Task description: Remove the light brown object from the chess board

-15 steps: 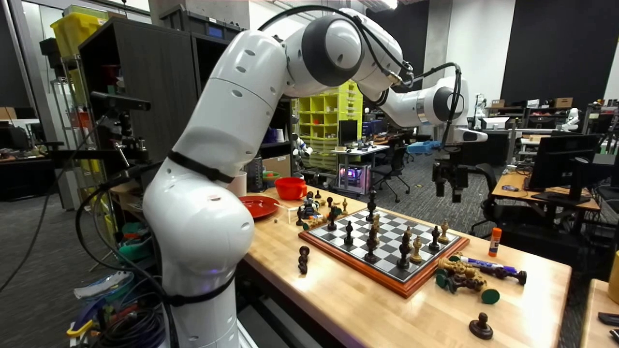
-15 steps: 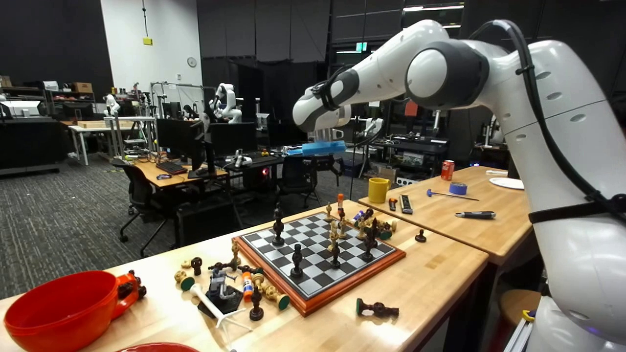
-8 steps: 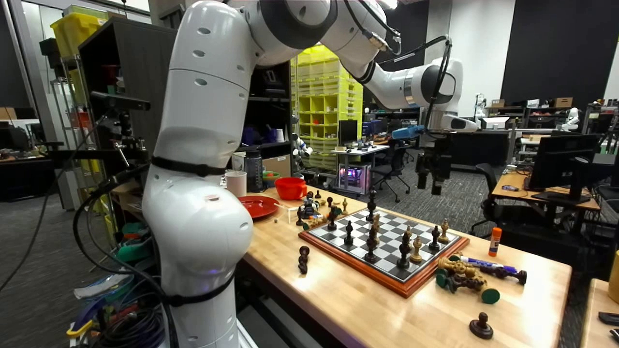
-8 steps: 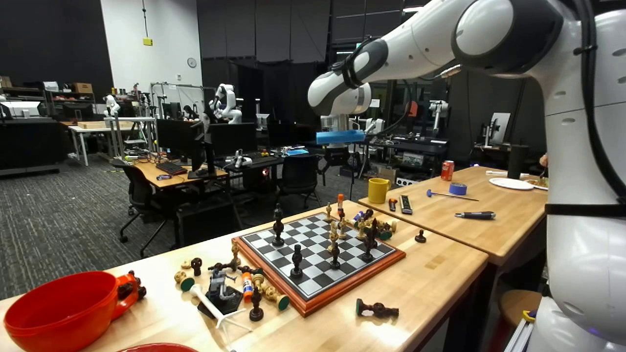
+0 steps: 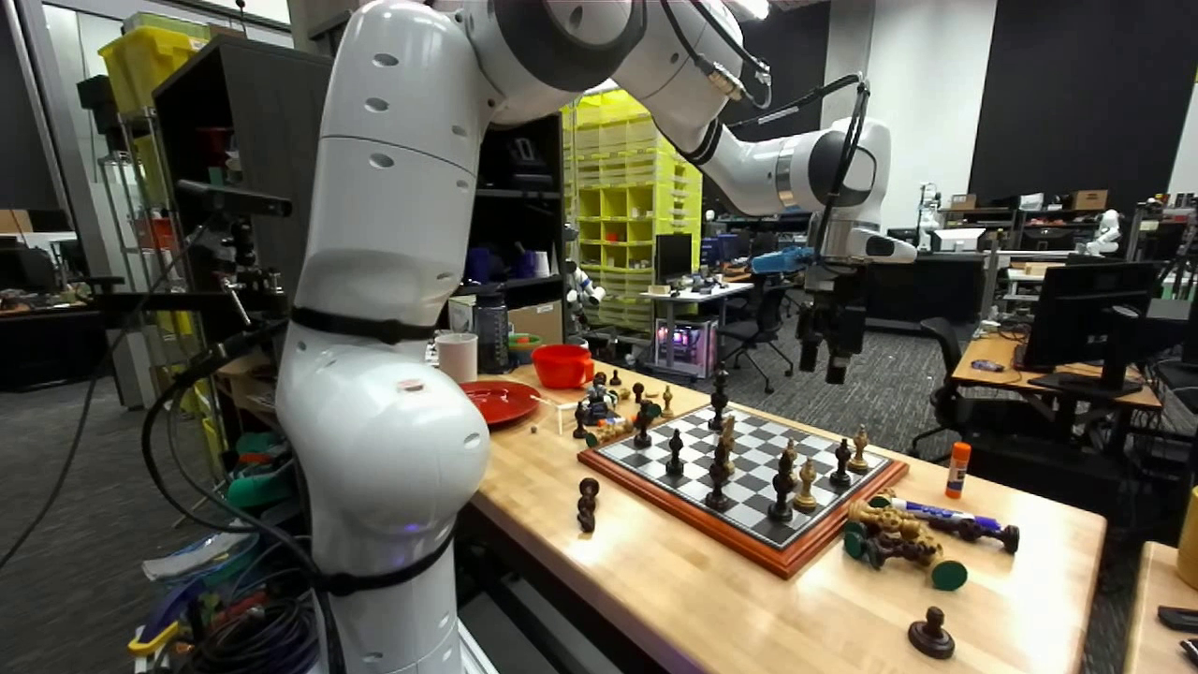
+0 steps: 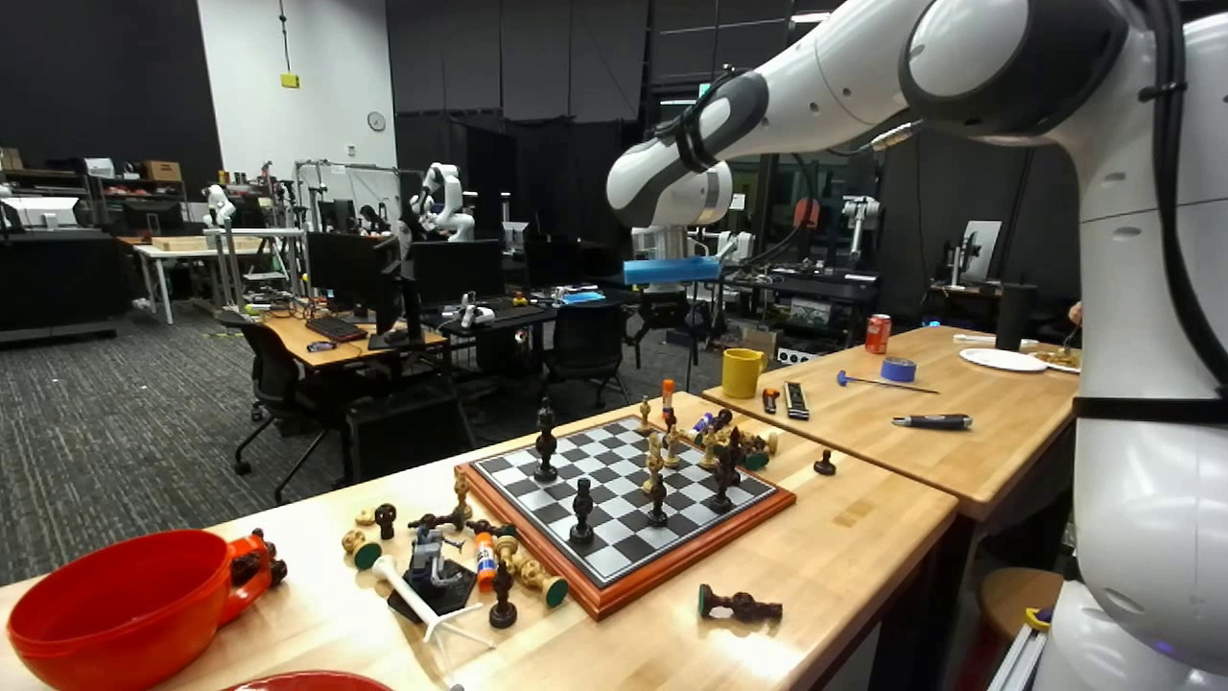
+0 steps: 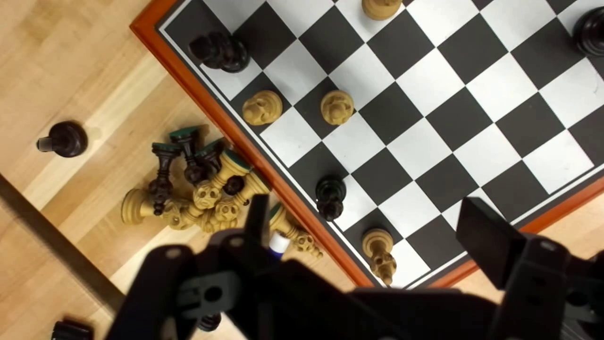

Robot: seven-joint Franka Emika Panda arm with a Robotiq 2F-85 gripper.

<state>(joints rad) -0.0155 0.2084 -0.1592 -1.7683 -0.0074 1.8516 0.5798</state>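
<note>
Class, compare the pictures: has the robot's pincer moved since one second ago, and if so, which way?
Yes. In an exterior view, the pincer has shifted leftward in the picture, away from the upright orange glue stick.

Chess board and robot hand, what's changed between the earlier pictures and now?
The upper arm has swung more upright, drawing the hand back toward the robot's shoulder. Nothing was taken hold of or let go. The chess board, with its light brown pieces and dark pieces, stayed as it was.
</note>
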